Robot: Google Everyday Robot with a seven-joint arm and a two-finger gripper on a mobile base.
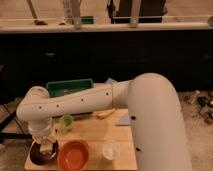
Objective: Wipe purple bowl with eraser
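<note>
Wooden table (95, 131), near corner: jaws over the purple bowl (35, 156) (how open, cannot tell), its far rim hidden.

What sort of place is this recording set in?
Probably an indoor lab or test area: a wooden table, a green bin and a long dark counter behind. The gripper is low over the purple bowl.

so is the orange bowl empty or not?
Empty: the orange bowl shows only bare orange inside. The gripper is over the purple bowl beside it.
</note>
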